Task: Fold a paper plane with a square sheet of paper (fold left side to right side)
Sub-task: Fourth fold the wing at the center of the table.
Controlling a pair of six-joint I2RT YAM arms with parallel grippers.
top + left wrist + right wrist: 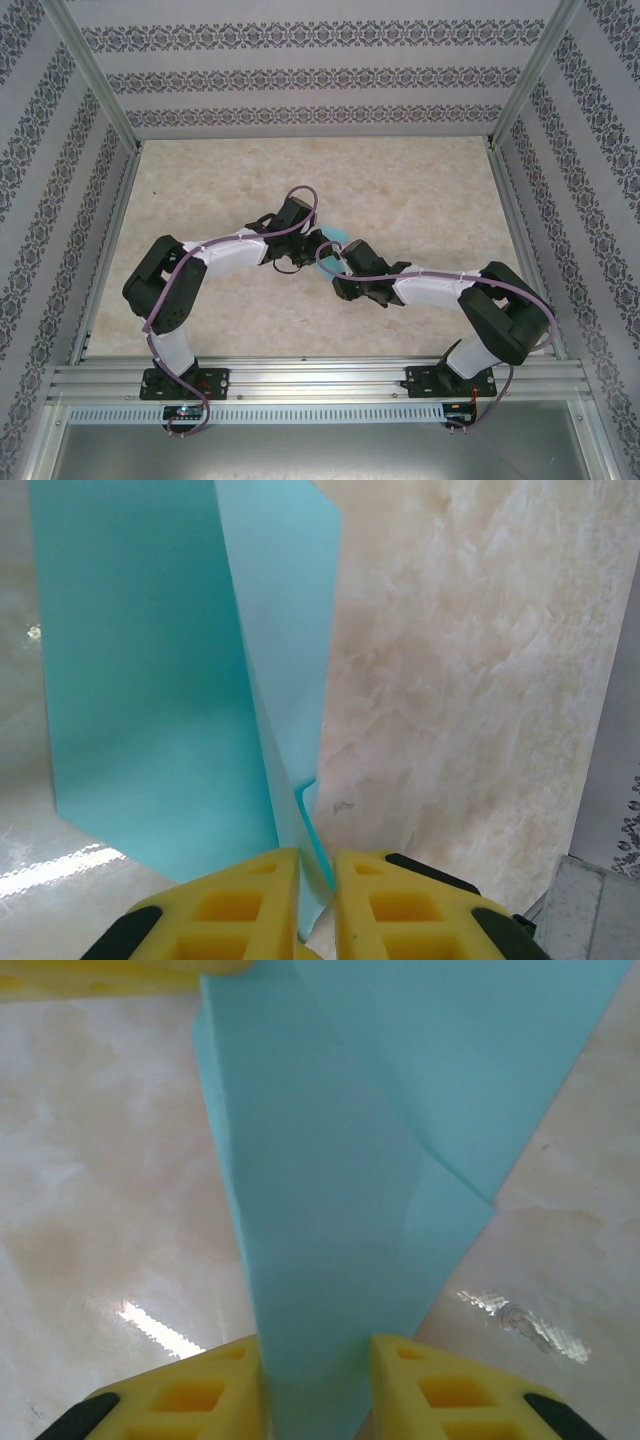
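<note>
**Square the edges before creasing**

Paper (335, 236) sits mid-bench (420, 190), btwn the two wrists. Left gripper (316, 865) jaws are part open around its near edge. Right gripper (315, 1355) jaws straddle a flap — can't tell if pinched. Keep it taut, match edges, no twisting.

paper plane (334, 237) over table (420, 190) (near centre)

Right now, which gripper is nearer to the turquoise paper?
Neither: both have the turquoise paper between their open jaws. The left gripper is part open around one end, the right gripper around a part close by.
</note>
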